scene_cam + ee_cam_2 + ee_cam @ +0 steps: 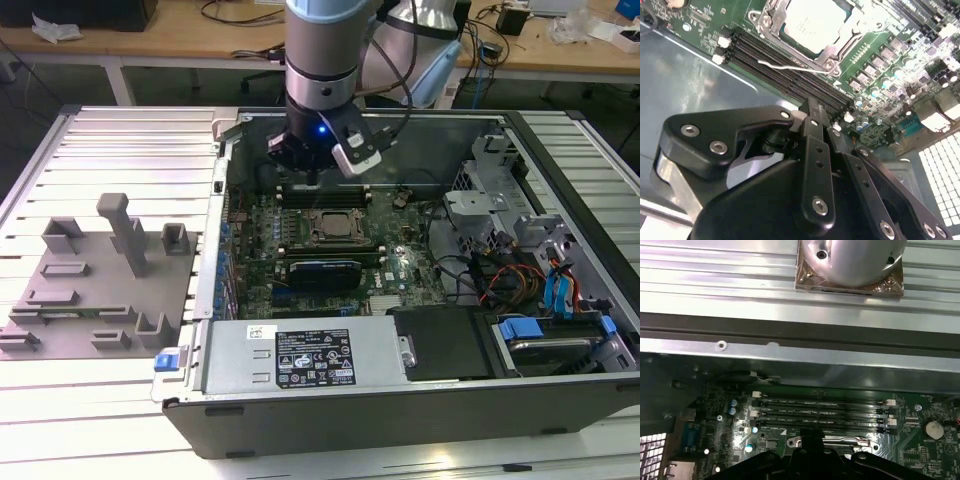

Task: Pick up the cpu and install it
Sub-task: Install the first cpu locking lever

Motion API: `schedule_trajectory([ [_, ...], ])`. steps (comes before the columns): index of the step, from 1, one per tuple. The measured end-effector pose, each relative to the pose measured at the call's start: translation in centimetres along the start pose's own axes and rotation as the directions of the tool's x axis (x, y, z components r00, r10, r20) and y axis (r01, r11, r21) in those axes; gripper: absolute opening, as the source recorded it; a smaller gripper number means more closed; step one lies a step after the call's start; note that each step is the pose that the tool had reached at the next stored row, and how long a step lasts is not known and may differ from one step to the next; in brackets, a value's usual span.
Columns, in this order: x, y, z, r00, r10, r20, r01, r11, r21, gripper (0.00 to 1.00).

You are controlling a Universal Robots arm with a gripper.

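The cpu (815,22) is a silver-white square lying flat inside the dark socket frame (837,47) on the green motherboard. In the exterior view the cpu (334,227) sits near the middle of the open computer case. My gripper (812,107) hovers over the black memory slots (785,70) just beside the socket, apart from the chip. Its black fingers (815,125) are pressed together with nothing between them. In the exterior view the gripper (313,182) hangs a little behind the socket, towards the case's back wall.
A grey fixture (95,290) with blocks and posts lies on the slatted table at the exterior view's left. Inside the case are a labelled power supply (300,355), a black card (320,272), drive bays and loose cables (500,270) at the right.
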State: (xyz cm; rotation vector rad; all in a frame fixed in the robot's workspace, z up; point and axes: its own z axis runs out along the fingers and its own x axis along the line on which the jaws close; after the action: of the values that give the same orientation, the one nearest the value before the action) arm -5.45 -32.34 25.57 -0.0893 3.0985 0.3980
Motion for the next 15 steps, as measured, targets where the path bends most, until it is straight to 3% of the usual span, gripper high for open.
schedule_trajectory([
  [3, -0.03, -0.15, 0.60, 1.0000, -0.002, 0.0061, 0.002, 1.0000, 0.0020, 0.11],
  [15, -0.33, -0.41, 1.52, 1.0000, -0.001, 0.0066, 0.001, 1.0000, 0.0061, 0.11],
])
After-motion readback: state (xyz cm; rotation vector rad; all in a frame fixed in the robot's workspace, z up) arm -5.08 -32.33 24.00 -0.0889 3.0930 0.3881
